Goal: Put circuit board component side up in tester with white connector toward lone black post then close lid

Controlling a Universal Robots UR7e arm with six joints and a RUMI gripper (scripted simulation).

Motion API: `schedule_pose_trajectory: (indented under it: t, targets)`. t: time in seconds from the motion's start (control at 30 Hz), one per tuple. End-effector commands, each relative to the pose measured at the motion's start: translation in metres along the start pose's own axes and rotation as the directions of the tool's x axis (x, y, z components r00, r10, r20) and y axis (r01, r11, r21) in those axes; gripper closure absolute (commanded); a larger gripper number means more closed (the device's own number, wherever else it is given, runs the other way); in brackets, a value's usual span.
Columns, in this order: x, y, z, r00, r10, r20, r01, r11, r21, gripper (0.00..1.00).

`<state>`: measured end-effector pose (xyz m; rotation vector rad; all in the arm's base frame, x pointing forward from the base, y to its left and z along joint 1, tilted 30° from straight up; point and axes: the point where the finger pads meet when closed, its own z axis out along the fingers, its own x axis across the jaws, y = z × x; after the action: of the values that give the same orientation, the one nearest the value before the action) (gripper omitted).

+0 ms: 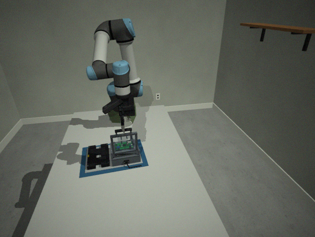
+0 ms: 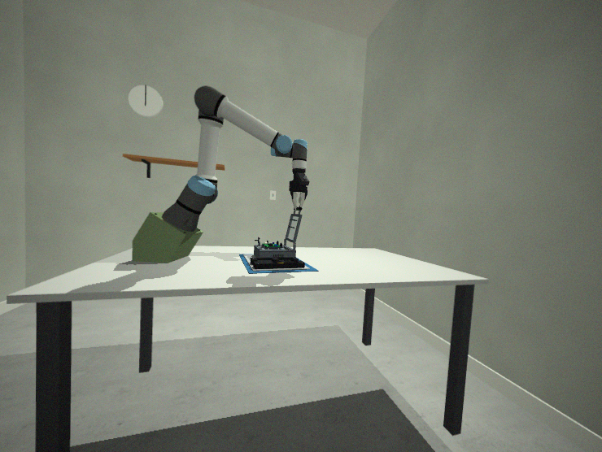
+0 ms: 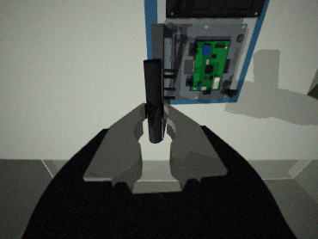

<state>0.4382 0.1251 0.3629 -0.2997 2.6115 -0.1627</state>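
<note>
Green circuit board [image 3: 209, 65] lies flat in the grey tester [image 1: 126, 158]. We hold its framed lid's black bar handle [image 3: 153, 101] clamped in the two-jaw gripper [image 3: 154, 117]; lid near-upright, board below and ahead, closing swing over it.

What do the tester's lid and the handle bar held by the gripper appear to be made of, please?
Lid: a grey frame around a see-through pane, probably clear plastic or glass, since the green circuit board shows through it. Handle bar, clamped in the gripper: matte black with no shine, possibly plastic or coated metal; the look leaves it open.
</note>
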Motion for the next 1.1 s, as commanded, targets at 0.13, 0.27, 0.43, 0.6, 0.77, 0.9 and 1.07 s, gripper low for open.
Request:
schedule_pose_trajectory:
  t: [0.13, 0.27, 0.43, 0.6, 0.77, 0.9, 1.07]
  targets:
    - [0.005, 0.0, -0.001, 1.0, 0.0, 0.0, 0.0, 1.0, 0.0, 1.0]
    - [0.009, 0.0, -0.002, 1.0, 0.0, 0.0, 0.0, 1.0, 0.0, 1.0]
    - [0.014, 0.0, -0.002, 1.0, 0.0, 0.0, 0.0, 1.0, 0.0, 1.0]
    - [0.019, 0.0, -0.003, 1.0, 0.0, 0.0, 0.0, 1.0, 0.0, 1.0]
    - [0.023, 0.0, -0.003, 1.0, 0.0, 0.0, 0.0, 1.0, 0.0, 1.0]
    - [0.028, 0.0, -0.004, 1.0, 0.0, 0.0, 0.0, 1.0, 0.0, 1.0]
    - [0.035, 0.0, -0.004, 1.0, 0.0, 0.0, 0.0, 1.0, 0.0, 1.0]
